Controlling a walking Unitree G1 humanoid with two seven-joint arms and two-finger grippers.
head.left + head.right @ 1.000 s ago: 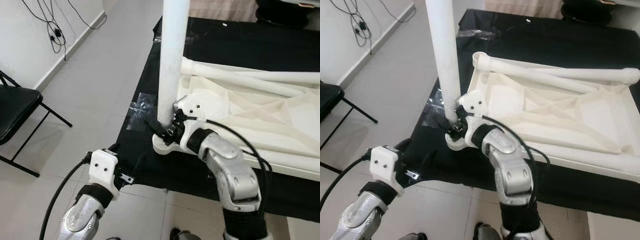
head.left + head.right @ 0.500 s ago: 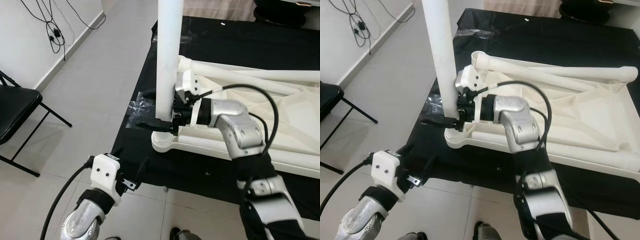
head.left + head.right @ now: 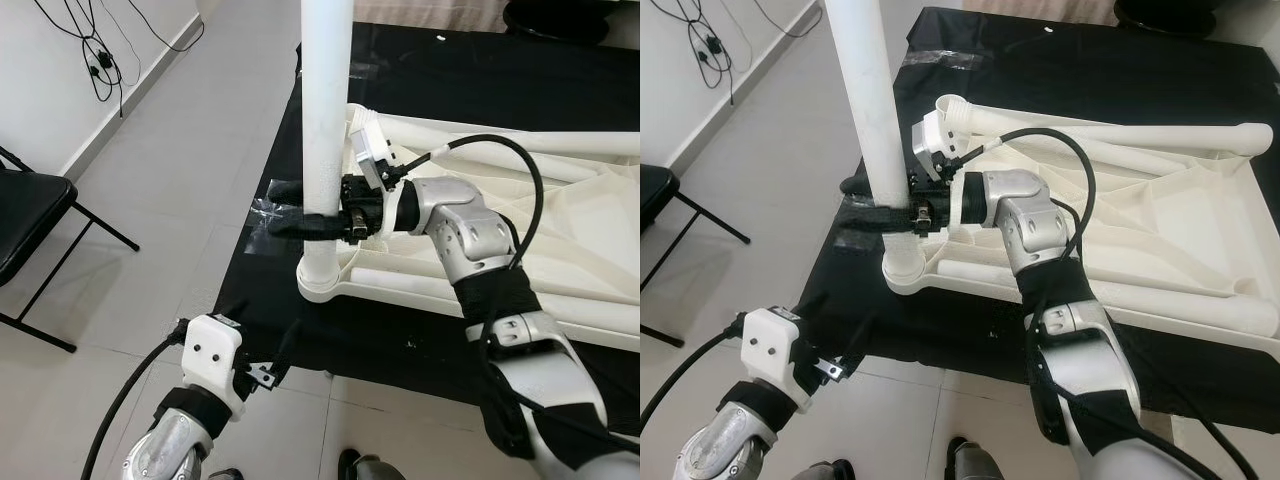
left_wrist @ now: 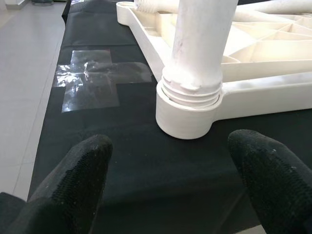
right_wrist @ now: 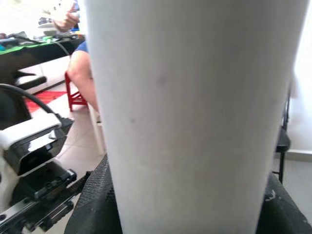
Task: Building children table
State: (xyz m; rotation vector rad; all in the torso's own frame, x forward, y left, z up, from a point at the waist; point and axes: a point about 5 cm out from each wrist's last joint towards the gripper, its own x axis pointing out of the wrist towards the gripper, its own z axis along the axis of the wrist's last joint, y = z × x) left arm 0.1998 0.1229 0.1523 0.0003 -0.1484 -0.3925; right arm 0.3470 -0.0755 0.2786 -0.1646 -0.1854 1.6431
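The upright white leg (image 3: 326, 120), standing in the corner socket of the upturned tabletop (image 3: 590, 230) on the black table (image 3: 480, 90), is being clamped by the right gripper (image 3: 300, 208). The left gripper (image 4: 170, 185) is being held open near the socket.

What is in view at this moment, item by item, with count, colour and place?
Tabletop: one, white, upside down on the black cloth.
Upright leg: one, white, standing in the tabletop's near-left corner socket.
Loose legs: at least two, white, lying on the tabletop's far side.
Black cloth: one, covering the work surface.
Clear tape: one patch, on the cloth by the socket.
Folding chair: one, black, on the floor at left.
Cables: black, by the left wall.
Right pincer: around the upright leg.
Left pincer: open, low before the cloth's edge.
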